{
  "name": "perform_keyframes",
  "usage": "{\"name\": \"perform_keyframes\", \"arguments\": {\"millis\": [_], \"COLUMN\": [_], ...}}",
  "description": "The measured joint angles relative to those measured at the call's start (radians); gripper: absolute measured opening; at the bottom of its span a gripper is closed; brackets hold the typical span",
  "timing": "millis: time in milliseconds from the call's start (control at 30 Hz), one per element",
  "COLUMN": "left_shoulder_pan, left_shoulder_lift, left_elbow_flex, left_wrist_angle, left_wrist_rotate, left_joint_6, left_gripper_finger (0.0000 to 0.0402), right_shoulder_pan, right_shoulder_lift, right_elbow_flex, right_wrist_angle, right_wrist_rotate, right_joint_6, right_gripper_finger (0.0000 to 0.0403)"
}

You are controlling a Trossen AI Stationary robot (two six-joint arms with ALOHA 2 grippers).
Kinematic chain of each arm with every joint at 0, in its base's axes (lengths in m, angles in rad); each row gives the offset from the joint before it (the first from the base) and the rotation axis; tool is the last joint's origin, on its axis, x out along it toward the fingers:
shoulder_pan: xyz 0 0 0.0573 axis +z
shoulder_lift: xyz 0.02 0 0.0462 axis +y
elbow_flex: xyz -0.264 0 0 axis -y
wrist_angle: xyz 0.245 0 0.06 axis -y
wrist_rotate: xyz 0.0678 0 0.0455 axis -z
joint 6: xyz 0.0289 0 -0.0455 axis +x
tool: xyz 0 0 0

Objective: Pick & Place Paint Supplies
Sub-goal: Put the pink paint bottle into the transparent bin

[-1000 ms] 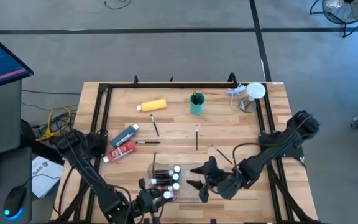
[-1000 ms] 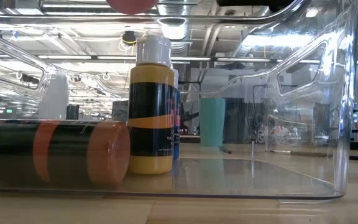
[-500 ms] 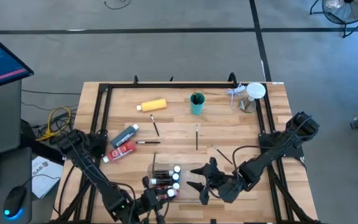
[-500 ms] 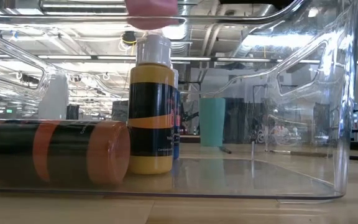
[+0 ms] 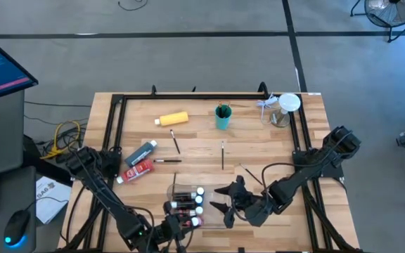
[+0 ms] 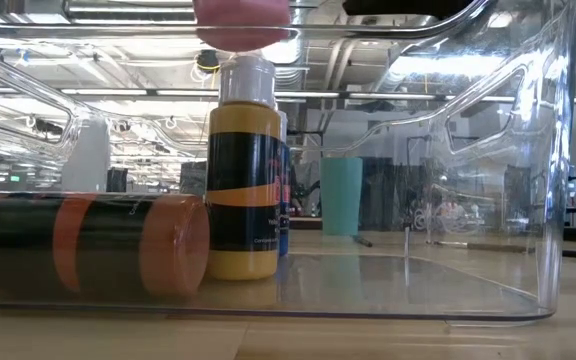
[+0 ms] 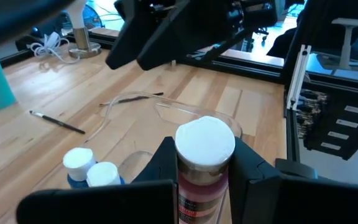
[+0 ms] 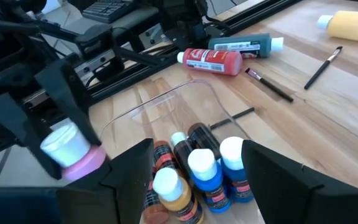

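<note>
Left gripper (image 7: 204,180) clamped on pink white-capped bottle (image 7: 204,163), hovering above clear tray (image 8: 166,106); bottles already inside below (image 8: 194,171). Right gripper (image 8: 197,180) spread, empty, beside tray. Advice: lower vertically into free gap, release only once seated

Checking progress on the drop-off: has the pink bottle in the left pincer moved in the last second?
Yes. In the low view the pink bottle has shifted rightward and now sits directly above the yellow bottle's white cap.
</note>
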Motion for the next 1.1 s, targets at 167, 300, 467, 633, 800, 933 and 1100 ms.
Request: {"name": "perform_keyframes", "arguments": {"millis": [167, 300, 467, 633, 800, 933, 1100], "left_shoulder_pan": [0.01, 0.01, 0.014, 0.023, 0.034, 0.037, 0.037], "left_shoulder_lift": [0.03, 0.048, 0.056, 0.063, 0.064, 0.064, 0.072], "left_elbow_flex": [0.0, 0.0, -0.001, -0.001, -0.001, -0.001, -0.001], "left_wrist_angle": [0.013, 0.016, 0.022, 0.023, 0.022, 0.022, 0.013], "left_wrist_rotate": [0.034, 0.035, 0.041, 0.076, 0.093, 0.102, 0.109], "left_joint_6": [0.0, 0.0, 0.001, 0.0, 0.001, 0.0, -0.007], "left_gripper_finger": [0.0026, 0.0026, 0.0026, 0.0026, 0.0026, 0.0026, 0.0026], "right_shoulder_pan": [0.001, 0.001, 0.003, 0.003, 0.003, 0.003, 0.003], "right_shoulder_lift": [0.0, 0.0, 0.0, 0.0, 0.0, 0.0, 0.0], "right_elbow_flex": [0.0, 0.0, 0.0, 0.0, 0.0, 0.0, 0.0], "right_wrist_angle": [0.0, 0.0, -0.001, -0.001, -0.002, -0.002, -0.003], "right_wrist_rotate": [0.0, 0.0, 0.0, 0.0, 0.0, 0.0, 0.0], "right_joint_6": [0.0, 0.0, 0.0, -0.001, -0.009, -0.011, -0.011], "right_gripper_finger": [0.0237, 0.0237, 0.0237, 0.0237, 0.0237, 0.0237, 0.0237]}}
